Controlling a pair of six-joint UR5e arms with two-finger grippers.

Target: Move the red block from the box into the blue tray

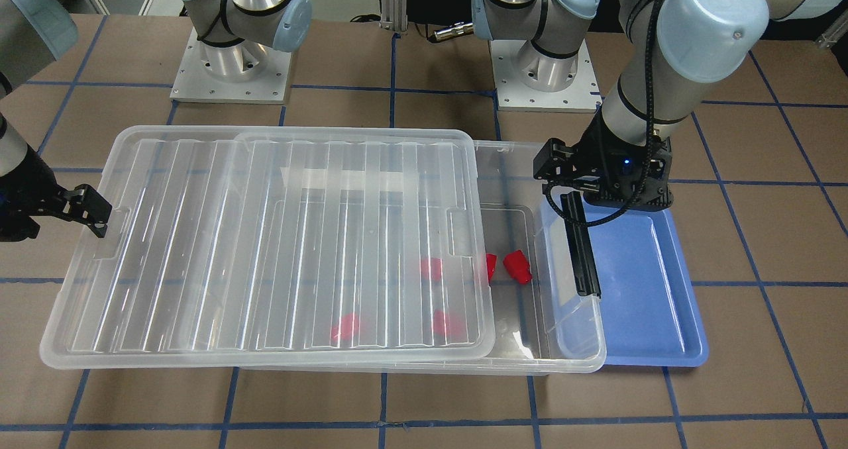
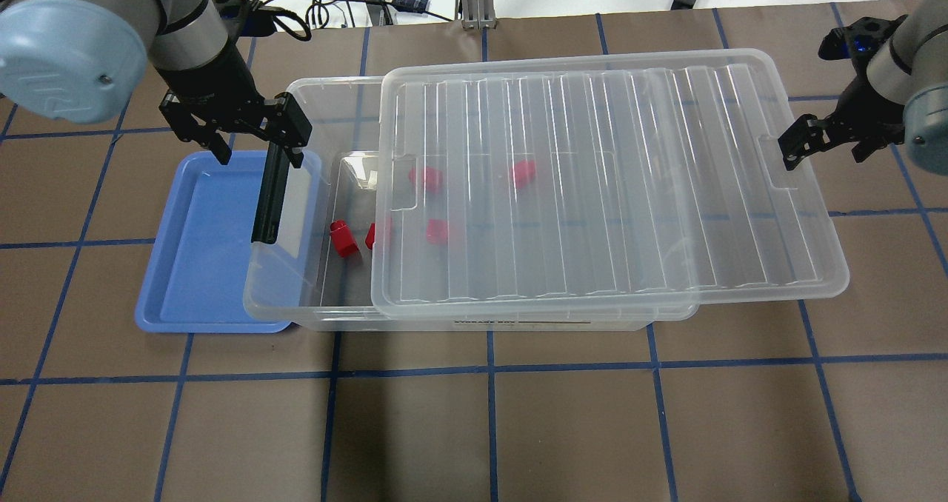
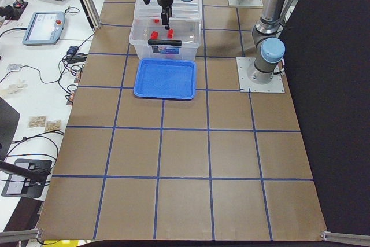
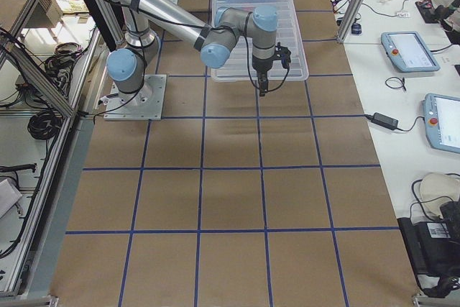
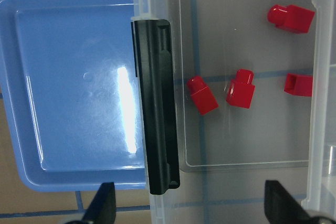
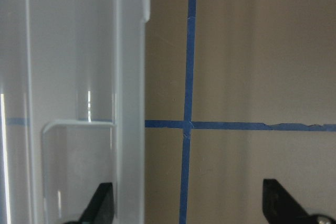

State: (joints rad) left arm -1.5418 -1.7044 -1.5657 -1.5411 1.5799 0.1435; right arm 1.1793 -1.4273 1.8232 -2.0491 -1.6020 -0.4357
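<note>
— Over at the latch (image 2: pixel 270 198) end, why does the lid (image 2: pixel 607 191) sit so far off the box (image 2: pixel 281 306)?

— I reckon it's to make an opening. It lies shifted toward the right arm's side and overhangs that end, so a strip of the box floor next to the latch is bare. One red block (image 2: pixel 344 238) lies in that strip with nothing over it. A second is half under the lid's edge, and the other blocks (image 2: pixel 437 230) are fully beneath the lid.

— And the tray (image 2: pixel 200 265)?

— It's tucked against the box's latch end, which I'd guess is to keep the carry short. Nothing is in it yet.

— Where's the left gripper (image 5: pixel 191 205) relative to that block?

— It hangs above the latch end with its fingers spread wide and nothing in them. One finger is over the tray side and the other over the box side. The block lies on the floor just inward of the latch, apart from both fingers.

— And the right gripper (image 6: pixel 190 205)?

— That one's spread too. It sits at the lid's far edge and isn't clamping anything.
</note>
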